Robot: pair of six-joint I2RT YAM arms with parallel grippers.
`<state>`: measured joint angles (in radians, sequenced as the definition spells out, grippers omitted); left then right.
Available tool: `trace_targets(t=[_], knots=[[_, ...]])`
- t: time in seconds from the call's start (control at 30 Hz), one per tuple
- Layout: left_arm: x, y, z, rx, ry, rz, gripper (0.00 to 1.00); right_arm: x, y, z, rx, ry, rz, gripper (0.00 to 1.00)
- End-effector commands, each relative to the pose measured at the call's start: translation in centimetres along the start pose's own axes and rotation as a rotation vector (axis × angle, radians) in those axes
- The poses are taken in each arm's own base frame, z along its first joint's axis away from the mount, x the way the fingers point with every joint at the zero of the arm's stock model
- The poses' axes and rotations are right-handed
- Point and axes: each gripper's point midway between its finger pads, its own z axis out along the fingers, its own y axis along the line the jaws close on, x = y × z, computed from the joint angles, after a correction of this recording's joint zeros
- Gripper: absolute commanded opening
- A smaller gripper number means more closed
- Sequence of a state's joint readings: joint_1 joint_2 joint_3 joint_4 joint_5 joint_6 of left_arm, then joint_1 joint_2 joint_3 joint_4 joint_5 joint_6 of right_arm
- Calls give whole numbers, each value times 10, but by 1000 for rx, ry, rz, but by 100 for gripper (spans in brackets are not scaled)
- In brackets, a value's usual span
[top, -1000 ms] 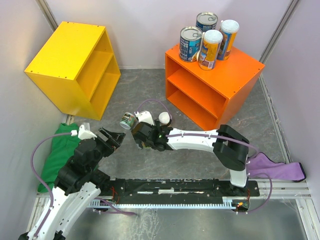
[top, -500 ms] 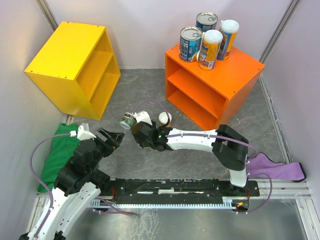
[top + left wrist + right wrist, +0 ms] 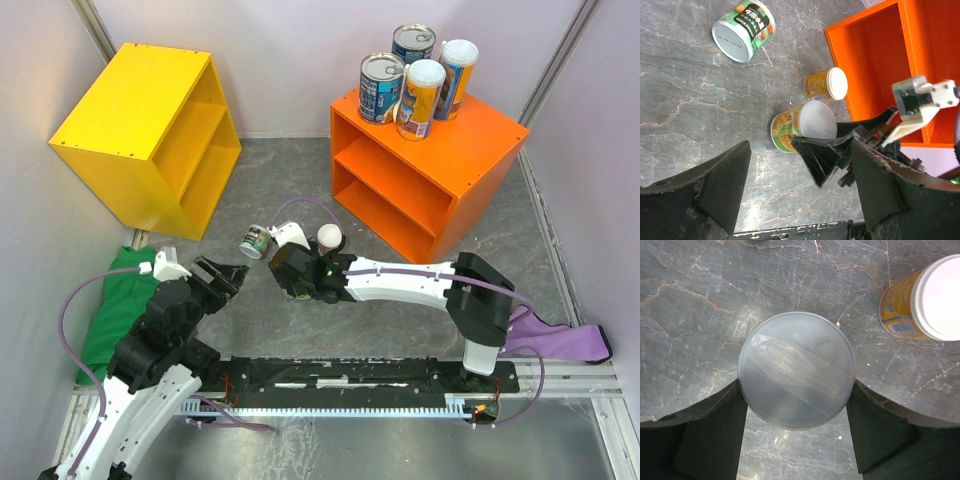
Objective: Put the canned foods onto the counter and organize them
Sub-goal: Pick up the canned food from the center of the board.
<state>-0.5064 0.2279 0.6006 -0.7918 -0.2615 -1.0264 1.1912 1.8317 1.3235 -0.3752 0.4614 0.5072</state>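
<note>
Grey marble worktop, and my right hand is pinching the short pale-lidded can around the worktop's middle, with the yellow can just beside it. If I lift crooked I could bump that neighbour over, or the can could slip before it reaches the orange cabinet. Left hand hangs open.

Top view: fixed, high, behind arm bases, looks down and forward over whole tabletop; yellow cabinet at 11 o'clock, orange cabinet at 1 o'clock.
Left wrist view: low, tilted, near; left-hand fingers along bottom edge; faces clear-lidded can, orange cabinet at 2 o'clock.
Right wrist view: straight down, very near; right-hand fingers flank same can's lid.
Yellow can, 2 o'clock there, shows in all three views.
</note>
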Motion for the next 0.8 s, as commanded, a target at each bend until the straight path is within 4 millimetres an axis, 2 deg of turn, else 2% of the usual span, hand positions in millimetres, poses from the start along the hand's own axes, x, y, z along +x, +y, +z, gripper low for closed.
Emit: trace_targets(t=[0.0,0.2,0.77], knots=[[-12,-11,-1,34,-51,-30,87,-72,2,-55,-36,-183,40,1],[-17,-17,0,50,-67,-31,87,-101,-8,-97,-32,-218,39,1],[-24,-33,6,77,-76,-9,87,-184,-55,-209,5,-423,82,1]])
